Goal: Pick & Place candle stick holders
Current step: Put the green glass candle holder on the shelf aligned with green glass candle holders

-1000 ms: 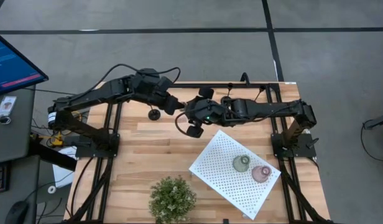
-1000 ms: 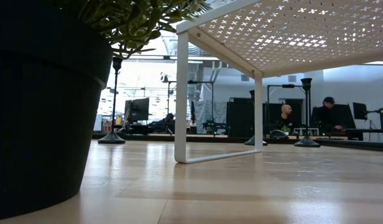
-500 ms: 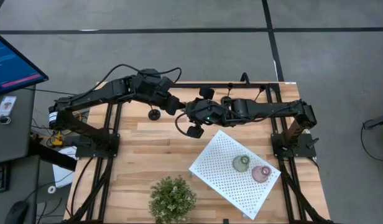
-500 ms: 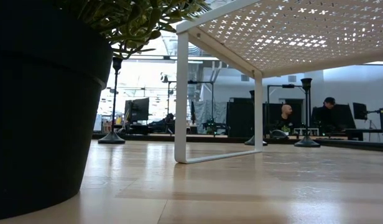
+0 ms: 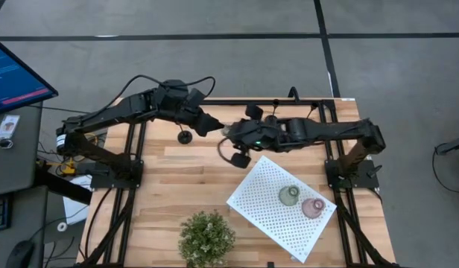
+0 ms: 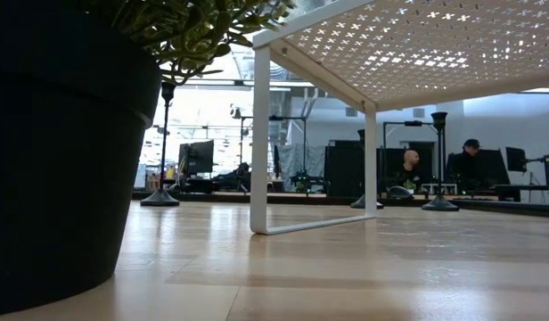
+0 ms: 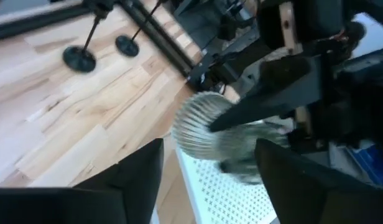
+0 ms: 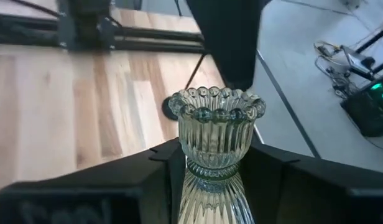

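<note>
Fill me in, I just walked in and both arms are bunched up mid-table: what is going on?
A handover is under way. The right gripper has its jaws closed on a pale ribbed glass candle holder, while the left gripper, jaws open, sits just beside it. A green holder and a pink holder already stand on the white perforated board. Black stemmed holders wait at the table's far side.

holder [image 8: 215,134]: ribbed clear glass, glossy | table [image 5: 177,186]: pale wood, smooth | board [image 5: 267,201]: white perforated metal
</note>
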You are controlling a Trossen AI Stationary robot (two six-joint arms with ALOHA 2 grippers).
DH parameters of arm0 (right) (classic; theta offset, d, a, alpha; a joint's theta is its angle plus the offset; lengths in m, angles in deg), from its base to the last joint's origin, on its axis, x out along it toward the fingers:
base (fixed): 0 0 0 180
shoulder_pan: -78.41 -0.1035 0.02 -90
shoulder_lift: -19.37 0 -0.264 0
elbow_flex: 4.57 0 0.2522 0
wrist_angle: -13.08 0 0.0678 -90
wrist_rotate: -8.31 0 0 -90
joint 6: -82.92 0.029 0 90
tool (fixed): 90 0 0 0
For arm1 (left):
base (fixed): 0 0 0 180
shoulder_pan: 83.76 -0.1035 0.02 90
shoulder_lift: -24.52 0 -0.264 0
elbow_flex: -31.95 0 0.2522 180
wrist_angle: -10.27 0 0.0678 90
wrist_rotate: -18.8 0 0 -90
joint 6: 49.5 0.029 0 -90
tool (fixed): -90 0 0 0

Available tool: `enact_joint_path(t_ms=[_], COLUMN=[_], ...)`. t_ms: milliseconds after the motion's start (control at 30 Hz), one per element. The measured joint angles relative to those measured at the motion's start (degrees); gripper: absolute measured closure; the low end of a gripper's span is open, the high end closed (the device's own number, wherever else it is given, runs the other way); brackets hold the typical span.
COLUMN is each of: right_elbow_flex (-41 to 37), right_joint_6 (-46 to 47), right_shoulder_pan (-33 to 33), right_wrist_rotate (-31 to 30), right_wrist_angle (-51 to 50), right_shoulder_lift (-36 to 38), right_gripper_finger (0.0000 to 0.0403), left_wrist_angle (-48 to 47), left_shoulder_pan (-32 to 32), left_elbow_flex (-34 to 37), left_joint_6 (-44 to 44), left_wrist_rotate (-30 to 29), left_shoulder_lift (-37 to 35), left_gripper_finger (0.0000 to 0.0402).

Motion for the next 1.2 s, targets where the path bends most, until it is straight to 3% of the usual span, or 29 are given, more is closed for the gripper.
enact_joint_path(t_ms=[133,300,533,700,900,1200], right_elbow_flex=[-1.5,-11.8,-39.1,-55.1,-67.3,-71.4], right_joint_6=[0.0,1.9,2.9,3.0,3.4,0.8], right_shoulder_pan=[-1.3,-2.7,-3.6,-1.6,2.0,5.7], right_wrist_rotate=[1.7,6.5,15.9,23.0,34.8,45.5], right_wrist_angle=[-3.0,-0.8,22.2,34.4,46.2,51.1], right_shoulder_lift=[6.6,18.3,37.0,46.3,50.4,48.9], right_gripper_finger=[0.0293,0.0293,0.0293,0.0293,0.0293,0.0293], left_wrist_angle=[1.8,3.6,6.1,7.5,7.9,8.4], left_shoulder_pan=[0.0,-0.2,-0.1,-0.1,-0.2,-0.1], left_elbow_flex=[0.0,0.1,0.0,0.1,0.1,0.1], left_joint_6=[1.0,1.3,1.5,1.3,1.2,-1.7], left_wrist_rotate=[0.0,-1.5,-7.7,-10.9,-11.7,-12.8], left_shoulder_lift=[-2.4,-6.4,-11.3,-13.2,-13.4,-12.3], left_gripper_finger=[0.0137,0.0141,0.0154,0.0163,0.0171,0.0177])
